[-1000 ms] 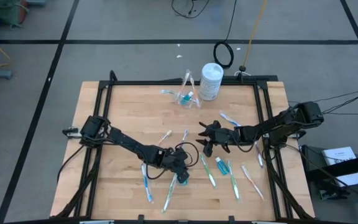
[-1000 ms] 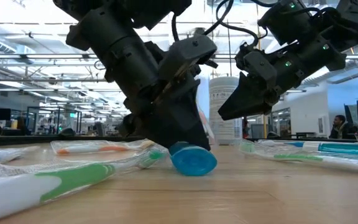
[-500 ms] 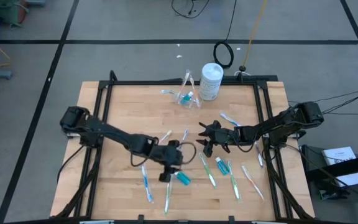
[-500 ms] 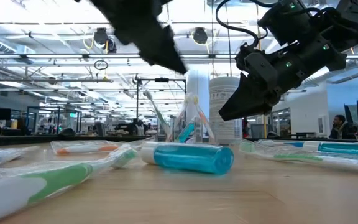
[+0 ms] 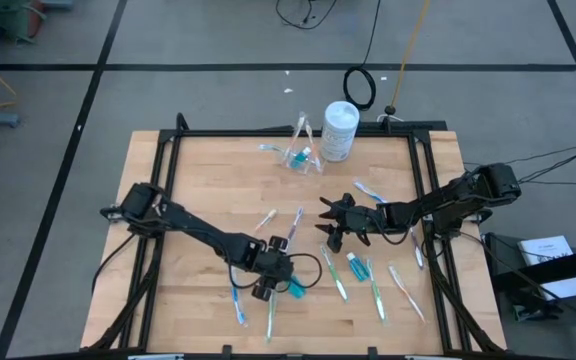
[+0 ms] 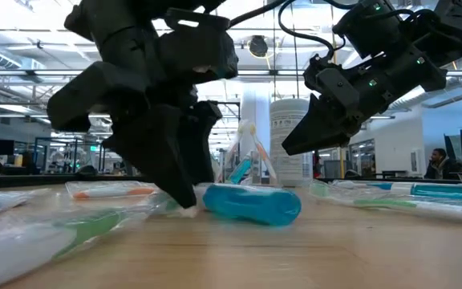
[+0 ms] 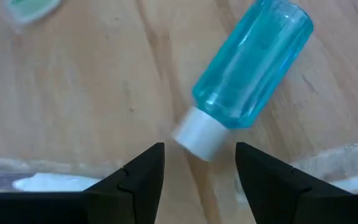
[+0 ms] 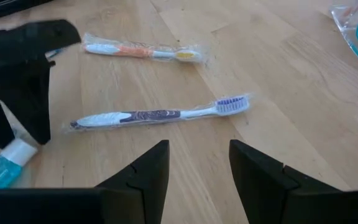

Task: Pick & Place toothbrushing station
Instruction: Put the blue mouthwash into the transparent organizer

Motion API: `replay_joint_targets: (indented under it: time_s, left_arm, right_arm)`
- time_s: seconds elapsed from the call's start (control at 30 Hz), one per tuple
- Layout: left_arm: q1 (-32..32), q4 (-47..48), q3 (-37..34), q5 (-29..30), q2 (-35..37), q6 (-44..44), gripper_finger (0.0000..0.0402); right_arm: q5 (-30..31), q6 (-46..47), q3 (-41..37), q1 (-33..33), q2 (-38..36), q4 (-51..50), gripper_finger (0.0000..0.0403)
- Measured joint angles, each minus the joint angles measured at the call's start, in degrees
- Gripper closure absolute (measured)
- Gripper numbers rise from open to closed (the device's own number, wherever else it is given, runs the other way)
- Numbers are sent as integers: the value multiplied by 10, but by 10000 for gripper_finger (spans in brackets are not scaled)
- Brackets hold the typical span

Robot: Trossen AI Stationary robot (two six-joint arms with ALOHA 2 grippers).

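Note:
A small blue tube point(image 7: 253, 62) with a white cap point(image 7: 197, 134) lies flat on the wooden table, near its front middle point(image 5: 294, 289). My left gripper point(image 7: 201, 149) is open and low over the table point(image 5: 266, 287). Its two fingers stand on either side of the cap end without touching it. My right gripper point(image 5: 333, 226) is open and empty above the table's middle right, over a purple toothbrush point(image 8: 160, 115). A clear cup point(image 5: 303, 152) at the far middle holds a tube and several toothbrushes. A second tube point(image 5: 353, 265) lies on the table to the right.
A white canister point(image 5: 339, 131) stands beside the cup at the far edge. Several wrapped toothbrushes lie scattered over the table's middle and near half point(image 5: 376, 290), one orange point(image 8: 142, 51), one green point(image 6: 79, 233). A black frame point(image 5: 158, 170) runs along the table's edges.
My left gripper has risen off the blue tube, then come down again at the tube's white cap end. The tube has turned about on the table and now lies flat on its side.

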State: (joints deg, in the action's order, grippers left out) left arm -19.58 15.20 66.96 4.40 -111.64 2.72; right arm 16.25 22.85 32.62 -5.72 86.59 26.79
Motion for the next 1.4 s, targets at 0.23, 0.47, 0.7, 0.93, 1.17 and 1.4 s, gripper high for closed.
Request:
replay_joint_targets:
  time_s: [0.23,0.47,0.7,0.93,1.17,1.4]
  left_arm:
    - [-1,-26,0,-28,-4,29,200]
    - [0,-24,0,27,6,63,207]
    - [-1,-31,1,-20,36,138,195]
    - [10,-32,1,-59,28,228,195]
    - [28,-69,1,-91,15,256,195]
    - [39,-63,1,-134,-11,256,195]
  right_arm:
    - [0,0,0,0,0,-1,243]
    - [0,0,0,0,0,0,243]
    - [0,-1,0,0,0,0,243]
    - [1,-1,0,0,0,0,243]
    - [1,-2,0,1,0,4,243]
    - [1,-14,0,1,0,5,243]
